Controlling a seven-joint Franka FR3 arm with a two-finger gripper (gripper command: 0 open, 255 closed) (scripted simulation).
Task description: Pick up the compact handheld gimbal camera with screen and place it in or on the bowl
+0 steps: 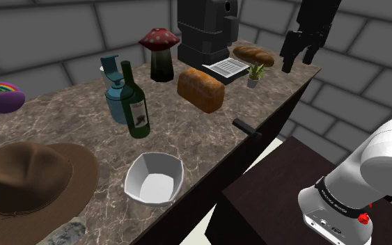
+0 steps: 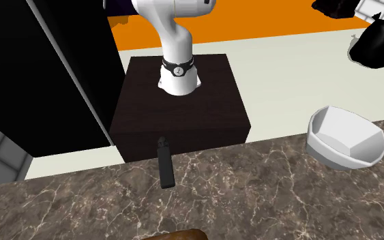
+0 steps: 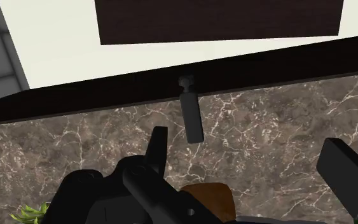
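Note:
The gimbal camera [image 1: 246,127] is a slim black stick with a small round head. It lies flat at the marble counter's edge, its head poking over the rim nearest the stand; I also see this gimbal camera [image 2: 164,162] from across the counter and below the hand [image 3: 191,116]. The white angular bowl [image 1: 154,179] stands upright near the same edge, toward the shoulder view's left of the camera; in the second exterior view the bowl [image 2: 344,140] is at the right. My gripper [image 1: 297,61] hangs high above the counter's far end, open and holding nothing, well away from the camera. Its fingers [image 3: 348,175] stand apart.
A green wine bottle [image 1: 136,104], a blue jug [image 1: 116,92], a bread loaf [image 1: 201,89], a mushroom figure [image 1: 159,53], a black coffee machine [image 1: 205,31], a baguette [image 1: 254,56] and a small plant [image 1: 255,74] stand on the counter. A brown hat [image 1: 27,179] lies beside the bowl. The dark stand [image 2: 180,109] faces the edge.

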